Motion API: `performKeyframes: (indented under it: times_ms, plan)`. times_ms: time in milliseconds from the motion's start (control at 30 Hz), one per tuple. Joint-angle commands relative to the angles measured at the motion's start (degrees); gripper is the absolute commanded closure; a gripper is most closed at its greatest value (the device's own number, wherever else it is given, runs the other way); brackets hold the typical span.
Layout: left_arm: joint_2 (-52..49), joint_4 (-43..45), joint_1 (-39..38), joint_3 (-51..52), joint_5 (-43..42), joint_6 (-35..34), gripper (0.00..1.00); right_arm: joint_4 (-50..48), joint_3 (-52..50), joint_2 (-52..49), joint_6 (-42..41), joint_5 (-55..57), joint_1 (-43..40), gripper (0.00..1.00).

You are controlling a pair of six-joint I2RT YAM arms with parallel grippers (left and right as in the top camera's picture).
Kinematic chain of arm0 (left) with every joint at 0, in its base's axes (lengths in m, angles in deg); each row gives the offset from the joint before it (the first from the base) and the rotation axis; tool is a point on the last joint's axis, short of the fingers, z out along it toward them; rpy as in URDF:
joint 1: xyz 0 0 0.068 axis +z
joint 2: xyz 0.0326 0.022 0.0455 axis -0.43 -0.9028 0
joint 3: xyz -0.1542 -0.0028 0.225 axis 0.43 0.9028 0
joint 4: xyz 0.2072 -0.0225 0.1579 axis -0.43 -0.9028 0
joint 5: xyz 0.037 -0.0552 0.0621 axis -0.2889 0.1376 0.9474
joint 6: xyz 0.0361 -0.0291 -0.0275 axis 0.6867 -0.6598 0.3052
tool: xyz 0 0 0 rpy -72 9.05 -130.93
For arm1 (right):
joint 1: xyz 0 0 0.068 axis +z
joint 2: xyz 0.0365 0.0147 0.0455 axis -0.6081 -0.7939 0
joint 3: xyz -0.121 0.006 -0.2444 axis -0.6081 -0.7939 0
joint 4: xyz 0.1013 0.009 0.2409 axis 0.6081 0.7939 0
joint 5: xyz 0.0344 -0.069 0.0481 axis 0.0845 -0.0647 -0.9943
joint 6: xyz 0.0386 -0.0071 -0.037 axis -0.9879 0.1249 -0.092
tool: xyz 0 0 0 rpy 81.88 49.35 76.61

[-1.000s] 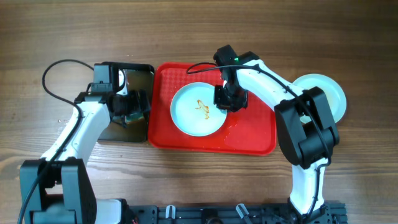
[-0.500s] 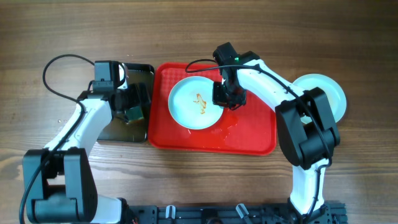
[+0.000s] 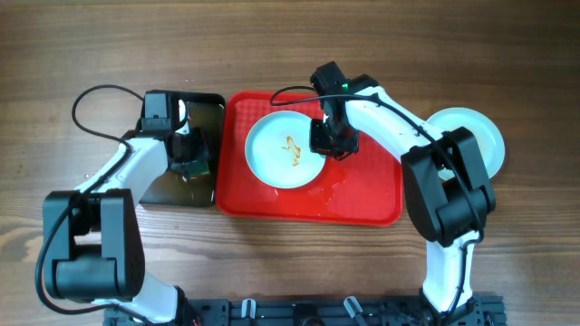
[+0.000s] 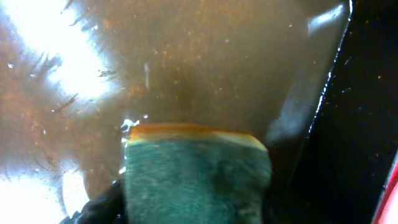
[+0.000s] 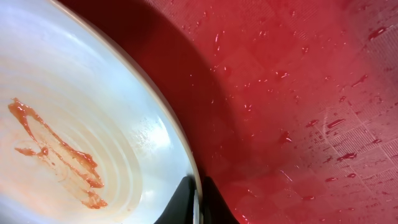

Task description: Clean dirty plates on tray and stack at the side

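Note:
One pale plate (image 3: 285,151) with a brown sauce squiggle (image 3: 293,156) lies on the red tray (image 3: 362,195), its right side raised a little. My right gripper (image 3: 328,138) is shut on that plate's right rim. In the right wrist view its fingers pinch the rim, one finger over the plate (image 5: 74,112) and one on the tray (image 5: 298,93) side. A second plate (image 3: 480,136) sits on the table at the far right. My left gripper (image 3: 192,161) hangs over the black tray and is closing on a green sponge (image 4: 196,174) with a yellow edge.
The narrow black tray (image 3: 204,109) left of the red tray holds shallow brownish water (image 4: 186,62). Water drops dot the red tray's floor (image 5: 323,124). The right arm's links reach across the red tray's right half.
The left gripper has shifted slightly on the black tray and is closing on the sponge. The right gripper pulled the plate a little to the left and back, then held still.

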Motion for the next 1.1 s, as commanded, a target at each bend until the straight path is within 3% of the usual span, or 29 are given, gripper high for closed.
performKeyframes:
  times_ms: [0, 67, 333, 367, 433, 567, 600, 700, 900, 1033, 1067]
  plan:
    - [-1.27, 1.46, 0.02, -0.39, 0.17, 0.04, 0.66, 0.59, -1.46, -2.19, 0.46, 3.15, 0.0, 0.95]
    - [-1.22, 2.19, 0.02, -0.42, 0.17, 0.04, 0.95, 0.63, -1.46, -2.19, 1.22, 3.15, 0.0, 0.96]
    - [-0.9, 2.95, 0.02, -1.57, 1.84, 2.21, 0.96, 0.87, -1.46, -2.19, 1.25, 3.17, -0.02, 0.96]
    - [-0.87, 2.95, 0.02, -1.7, 2.12, 2.19, 0.94, 0.87, -1.46, -2.19, 1.25, 3.15, 0.0, 0.96]
    - [-0.85, 2.01, 0.0, -1.68, 2.05, 2.16, 0.53, 0.87, -1.46, -2.19, 1.22, 3.15, 0.0, 0.96]
    - [-0.85, -4.5, 0.0, -1.68, 1.4, 2.14, 0.45, 0.85, -1.46, -2.19, 1.27, 3.15, -0.02, 0.96]
    - [-0.85, -5.35, 0.0, -1.68, 1.42, 2.14, 0.33, 0.85, -1.46, -2.19, 1.25, 3.15, -0.02, 0.96]
    - [-0.85, -5.79, -0.04, -1.66, 1.18, 1.73, 0.33, 1.25, -1.46, -2.19, 1.27, 3.17, -0.02, 0.96]
    - [-0.85, -4.31, -0.04, -1.66, 0.52, 1.75, 0.49, 1.46, -1.46, -2.19, 1.25, 3.17, -0.02, 0.96]
    - [-0.85, -3.61, -0.04, -1.66, 0.31, 1.75, 0.96, 1.51, -1.46, -2.19, 1.27, 3.15, 0.0, 0.96]
    - [-0.85, -3.58, -0.04, -1.68, 0.33, 1.75, 0.96, 1.53, -1.46, -2.19, 1.27, 3.17, -0.02, 0.96]
